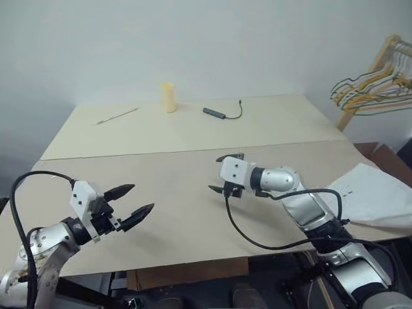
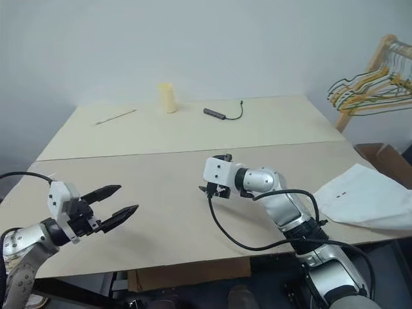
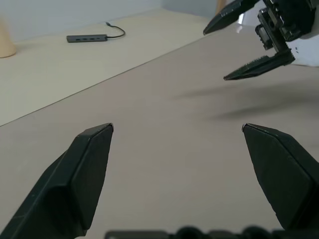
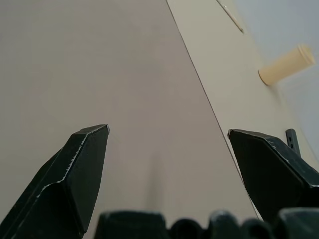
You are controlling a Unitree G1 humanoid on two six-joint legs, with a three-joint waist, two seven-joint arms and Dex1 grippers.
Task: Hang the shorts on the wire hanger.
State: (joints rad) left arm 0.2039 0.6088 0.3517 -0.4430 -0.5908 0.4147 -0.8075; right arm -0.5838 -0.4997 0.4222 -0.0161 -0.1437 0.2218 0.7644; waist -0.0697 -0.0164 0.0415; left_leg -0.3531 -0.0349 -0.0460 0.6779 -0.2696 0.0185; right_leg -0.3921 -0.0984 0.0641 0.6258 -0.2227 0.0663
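The white shorts (image 1: pixel 370 196) lie flat on the table's right end, partly over its edge. The wire hangers are on a rack at the right. My right gripper (image 1: pixel 214 173) hovers open over the middle of the table (image 1: pixel 180 212), well left of the shorts, pointing left with nothing between its fingers. My left gripper (image 1: pixel 143 197) stands open and empty over the near left part of the table, pointing towards the right one. In the left wrist view, my right gripper (image 3: pixel 214 55) hangs beyond my own open fingertips (image 3: pixel 94 164).
A pale yellow cylinder (image 1: pixel 168 97), a dark hub with a cable (image 1: pixel 215 113) and a thin stick (image 1: pixel 117 116) lie on the far part of the table. A wooden rack with bunched yellow, green and orange hangers (image 1: pixel 376 84) stands at the right, with a cardboard box (image 2: pixel 386 158) below it.
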